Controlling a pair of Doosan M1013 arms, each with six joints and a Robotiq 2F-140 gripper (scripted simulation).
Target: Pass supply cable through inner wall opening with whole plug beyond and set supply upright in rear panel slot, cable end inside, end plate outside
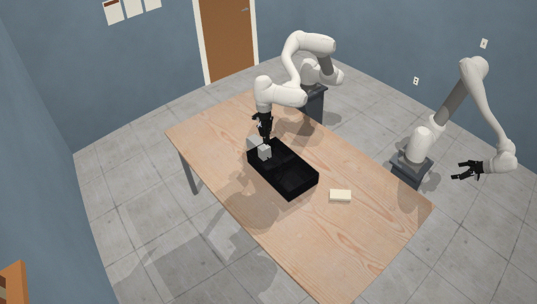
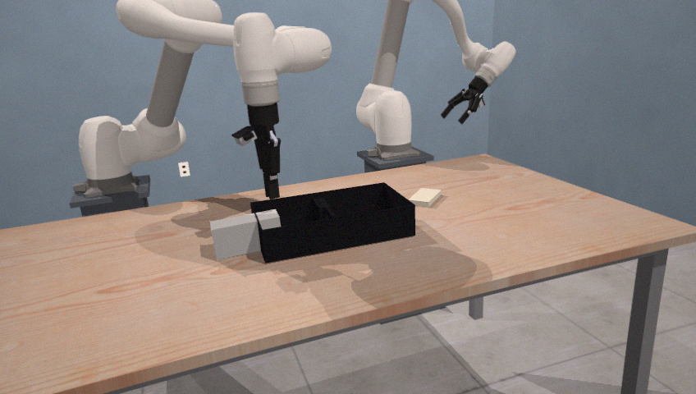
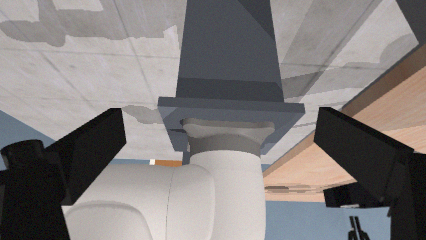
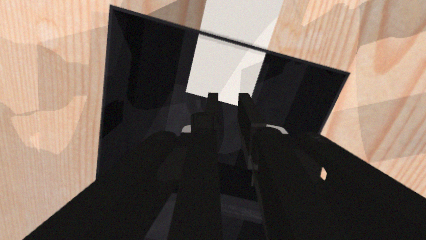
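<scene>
The black case lies flat on the table. The light grey power supply passes through the slot in its rear panel. Its shorter part is inside and its longer part sticks out beyond the panel. My right gripper is shut with nothing between its fingers, pointing down above the rear compartment near the supply's inner end. My left gripper is wide open and empty, away from the case. The cable and plug cannot be made out against the black interior.
A cream block lies on the table, beyond the case's end opposite the rear panel and apart from the supply. The case's walls are below the right fingertips. The left gripper hangs beyond the table's edge.
</scene>
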